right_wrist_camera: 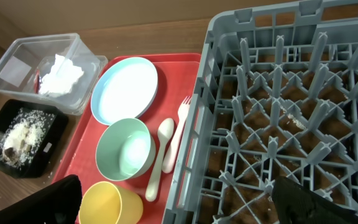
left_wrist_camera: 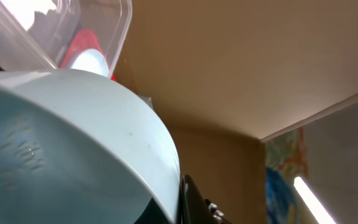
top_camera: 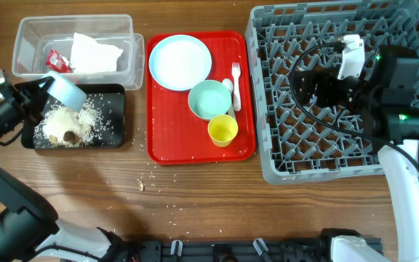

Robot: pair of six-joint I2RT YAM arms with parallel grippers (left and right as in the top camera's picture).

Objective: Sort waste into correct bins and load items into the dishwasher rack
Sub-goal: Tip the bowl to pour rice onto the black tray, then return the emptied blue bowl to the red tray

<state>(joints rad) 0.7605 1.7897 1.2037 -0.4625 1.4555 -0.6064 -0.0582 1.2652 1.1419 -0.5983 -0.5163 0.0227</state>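
Left gripper [top_camera: 44, 89] is clamped on a pale blue bowl [top_camera: 67, 90], tipped over the black tray [top_camera: 118, 132] of rice-like scraps [top_camera: 68, 127], beside the clear tub [top_camera: 24, 44]. Mid-bench, the red tray [top_camera: 166, 140] carries plate [top_camera: 180, 62], mint bowl [top_camera: 209, 99] and yellow cup [top_camera: 222, 130]. Right gripper [right_wrist_camera: 188, 208] hangs wide apart, empty, above the grey rack [top_camera: 268, 164].
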